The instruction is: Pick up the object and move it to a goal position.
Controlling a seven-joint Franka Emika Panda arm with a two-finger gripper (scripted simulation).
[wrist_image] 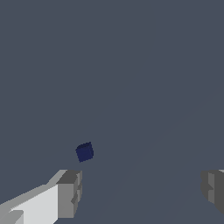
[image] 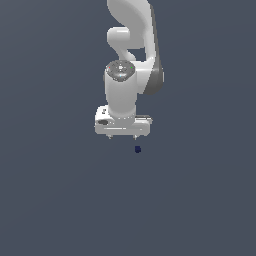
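Observation:
The object is a tiny dark navy-blue cube lying on the flat grey-blue ground. It sits just below the white gripper in the exterior view, a little toward that view's right and apart from the fingertips. In the wrist view the object lies just beyond one grey fingertip, outside the gap between the fingers. The gripper is open, its two fingers spread wide with nothing between them.
The white arm rises behind the gripper to the top of the exterior view. A plain grey-blue surface fills the scene around it, and no other objects show.

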